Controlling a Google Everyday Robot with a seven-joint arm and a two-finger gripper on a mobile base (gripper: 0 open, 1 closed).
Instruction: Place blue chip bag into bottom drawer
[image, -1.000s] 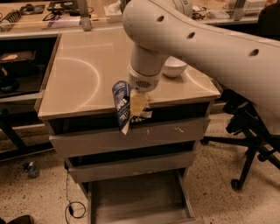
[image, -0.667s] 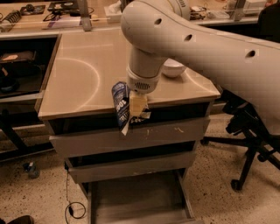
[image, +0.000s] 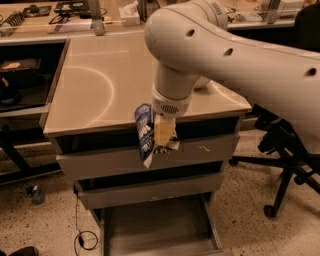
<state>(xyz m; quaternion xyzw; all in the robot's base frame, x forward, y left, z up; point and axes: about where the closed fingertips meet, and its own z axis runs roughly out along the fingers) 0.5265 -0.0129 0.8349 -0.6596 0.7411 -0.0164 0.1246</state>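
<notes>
My gripper (image: 161, 142) hangs from the white arm in front of the cabinet's top edge and is shut on the blue chip bag (image: 145, 132). The bag is a crinkled dark-blue foil bag with white print and hangs upright, its white lower end in front of the top drawer's face. The bottom drawer (image: 155, 227) is pulled out below, a wide shallow grey tray with side rails and a bare floor. The bag is well above it, over its back part.
The two upper drawers (image: 150, 187) stand slightly ajar, with scuffed fronts. A beige countertop (image: 105, 85) tops the cabinet, and a white bowl (image: 202, 84) sits half hidden behind the arm. An office chair base (image: 285, 165) stands at right. A cable (image: 82, 237) lies on the floor at left.
The arm with the bag has shifted slightly; the bag still hangs in the gripper in front of the top drawer.
</notes>
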